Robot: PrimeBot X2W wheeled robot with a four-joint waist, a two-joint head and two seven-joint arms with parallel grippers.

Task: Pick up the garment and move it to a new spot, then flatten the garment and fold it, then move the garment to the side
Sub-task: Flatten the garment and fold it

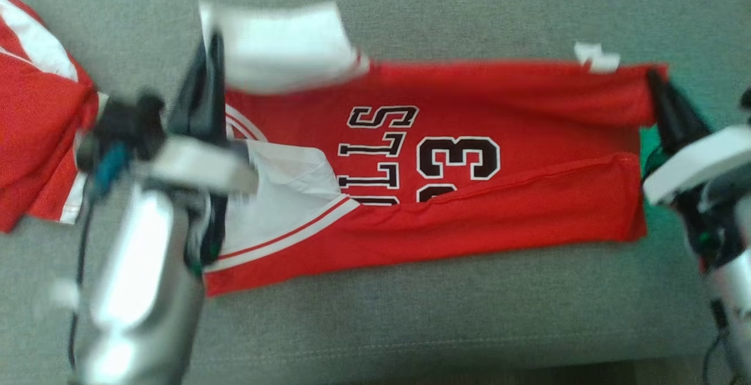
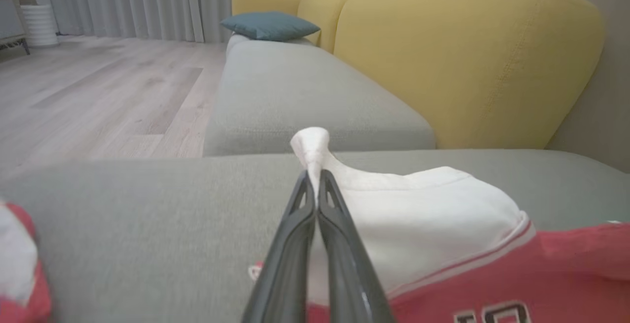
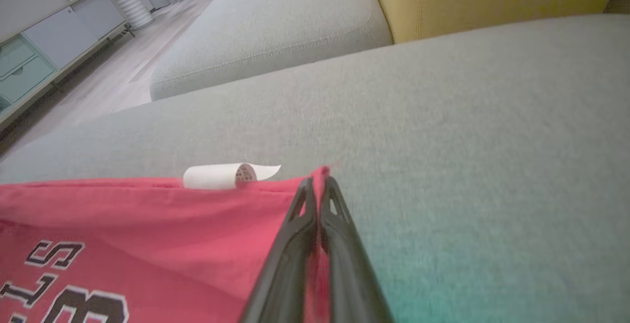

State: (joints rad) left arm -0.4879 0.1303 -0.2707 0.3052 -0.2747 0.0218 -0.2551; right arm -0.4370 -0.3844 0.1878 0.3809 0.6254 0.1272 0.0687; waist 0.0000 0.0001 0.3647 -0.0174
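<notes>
Nearest me: grey sofa seat (image 1: pixel 410 314), a bare strip. Next out, lying on it: garment (image 1: pixel 469 91), one red jersey, long axis running straight across from my left to my right. Its near long edge is doubled over onto the front, part-covering the lettering.

At its far long edge, one hand per end:
- Left hand (image 1: pixel 215 41): closed on the white shoulder corner, which is pinched and lifted off the seat.
- Right hand (image 1: pixel 652 77): closed on the red hem corner, beside a white tag (image 1: pixel 595 56).

Judgement: the cloth lies between the held edge and me, so the coming fold draws both corners toward me together, keeping that axis square.

Off past my left hand: second red garment (image 1: pixel 35 109). Farthest: yellow backrest (image 2: pixel 467 62).
</notes>
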